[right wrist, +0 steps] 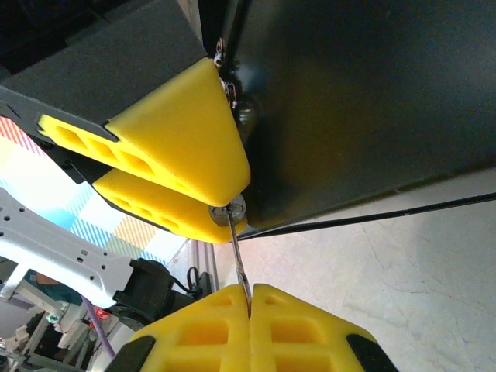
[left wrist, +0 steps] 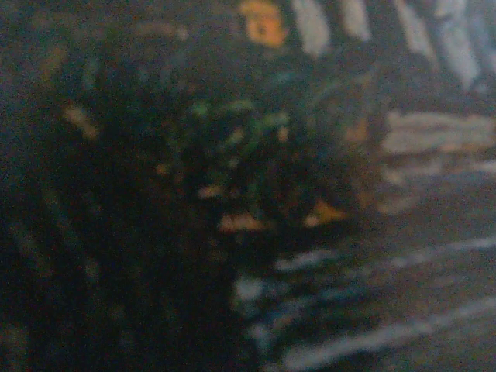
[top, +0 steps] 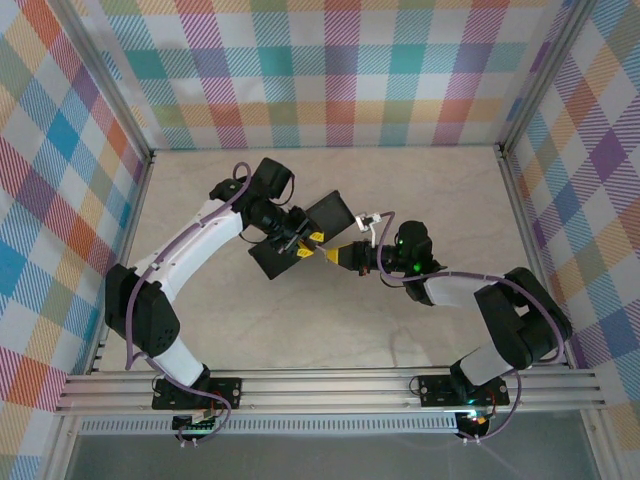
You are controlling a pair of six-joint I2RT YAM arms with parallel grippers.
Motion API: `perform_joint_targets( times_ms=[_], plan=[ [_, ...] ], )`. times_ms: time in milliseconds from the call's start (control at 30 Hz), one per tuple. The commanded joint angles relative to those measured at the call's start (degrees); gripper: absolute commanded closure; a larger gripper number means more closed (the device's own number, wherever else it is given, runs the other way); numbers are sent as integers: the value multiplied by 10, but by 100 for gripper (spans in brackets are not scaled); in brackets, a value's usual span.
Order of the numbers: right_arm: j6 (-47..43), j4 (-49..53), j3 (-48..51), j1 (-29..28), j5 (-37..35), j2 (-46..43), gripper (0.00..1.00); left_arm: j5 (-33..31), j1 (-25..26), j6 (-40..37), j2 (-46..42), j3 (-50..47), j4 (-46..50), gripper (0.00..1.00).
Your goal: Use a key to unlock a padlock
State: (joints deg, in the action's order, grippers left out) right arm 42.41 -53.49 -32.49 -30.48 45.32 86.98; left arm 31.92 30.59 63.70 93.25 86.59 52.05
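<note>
While pinched by right tool [right wrist: 249, 294], key [right wrist: 239, 260] touches padlock [right wrist: 227, 212].

White-and-black arms [top: 190, 240] — purple cables [top: 470, 273]

The key [right wrist: 237, 256], a thin silver-grey blade, is pinched at one end by the right gripper [right wrist: 249, 298]. It is held nearly level, and its tip is seen touching the small round silver padlock [right wrist: 227, 212], which is clamped in the left gripper [right wrist: 232, 203].

No readable text — none anywhere.
</note>
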Motion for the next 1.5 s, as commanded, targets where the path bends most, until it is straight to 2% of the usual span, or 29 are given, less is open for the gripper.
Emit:
perform_joint_targets(
  times_ms=[0,133,433,733,1100,1267,1467],
  plan=[
    [25,-68,-17,-5,12,11,98,22,-1,-3,-36,-1,-35,100],
    [53,-106,-19,-5,21,23,98,22,-1,-2,-38,-3,-39,100],
    [13,-44,-29,-16,16,5,98,29,-1,5,-33,-2,-48,100],
    [40,-76,-32,-16,22,21,98,38,-12,-3,-41,-14,-54,100],
    [-57,109,-25,-15,29,-41,98,101,-62,-36,-54,-43,-37,100],
    [-65,110,-16,-15,43,-43,98,112,-69,-49,-49,-38,-10,100],
    [-60,57,-25,-16,47,-13,98,117,-71,-55,-42,-26,6,100]
  ],
)
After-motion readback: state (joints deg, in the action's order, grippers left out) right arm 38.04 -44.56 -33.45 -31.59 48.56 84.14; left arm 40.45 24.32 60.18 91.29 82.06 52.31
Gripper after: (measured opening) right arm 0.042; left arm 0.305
